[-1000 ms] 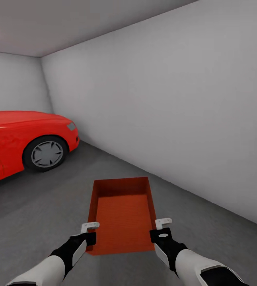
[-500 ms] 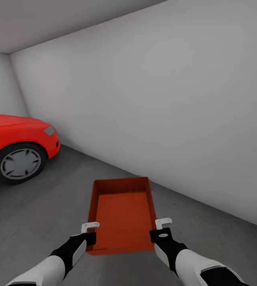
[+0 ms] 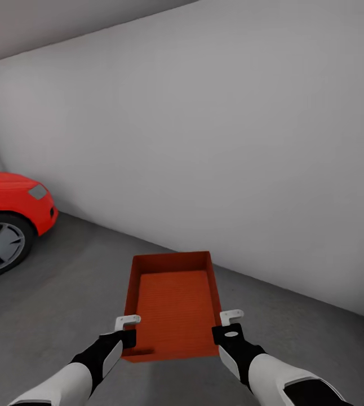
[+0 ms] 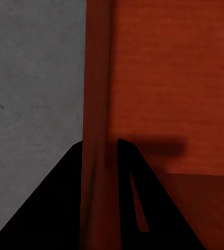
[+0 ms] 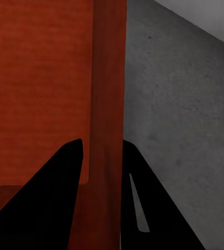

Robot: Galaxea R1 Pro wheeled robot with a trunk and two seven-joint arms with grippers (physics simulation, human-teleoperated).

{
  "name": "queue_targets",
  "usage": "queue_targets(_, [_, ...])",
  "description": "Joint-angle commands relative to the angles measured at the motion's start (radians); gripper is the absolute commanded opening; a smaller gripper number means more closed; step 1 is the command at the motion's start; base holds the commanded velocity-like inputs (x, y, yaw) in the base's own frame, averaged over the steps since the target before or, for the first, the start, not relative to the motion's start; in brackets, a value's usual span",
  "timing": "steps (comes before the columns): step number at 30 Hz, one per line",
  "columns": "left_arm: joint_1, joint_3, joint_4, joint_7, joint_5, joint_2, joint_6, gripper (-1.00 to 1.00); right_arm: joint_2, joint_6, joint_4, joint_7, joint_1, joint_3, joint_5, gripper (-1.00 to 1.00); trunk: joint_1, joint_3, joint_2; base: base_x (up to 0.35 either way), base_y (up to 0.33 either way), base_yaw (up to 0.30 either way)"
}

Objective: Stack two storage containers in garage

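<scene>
With the left claw (image 3: 127,322) and right claw (image 3: 231,316) each clamped on a side wall of the storage container (image 3: 173,307), held level above the garage floor (image 3: 63,293), I judge it best to keep turning right with both arms still, clear of the red car (image 3: 10,223).

A: Where does the head camera look? B: From above, forward and down over both arms onto the red-orange container (image 3: 173,304), grey floor (image 3: 63,293) and pale wall (image 3: 216,141) beyond.

A: And the wrists? B: Very near, each along its tool's fingers at one container wall; all three share container and floor.
</scene>
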Motion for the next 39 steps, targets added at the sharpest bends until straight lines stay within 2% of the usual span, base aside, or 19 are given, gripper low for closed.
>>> queue_targets(1, [-0.001,0.018,-0.025,0.01,-0.004,0.048,-0.005,-1.0,0.0,0.003,0.004,-0.014,-0.001,-0.012,-0.006,-1.0,0.001,-0.002,-0.002,0.01,0.0,-0.242])
queue_targets(19, [-0.001,0.016,-0.025,0.006,-0.004,0.048,-0.008,-1.0,0.0,0.003,0.004,-0.014,-0.001,-0.012,-0.006,-1.0,0.001,-0.002,-0.002,0.015,0.0,-0.242])
queue_targets(39, [-0.001,0.016,-0.025,0.002,-0.005,0.05,-0.009,-1.0,0.0,0.003,0.004,-0.015,-0.001,-0.012,-0.006,-1.0,0.001,-0.002,-0.002,0.295,0.0,-0.242])
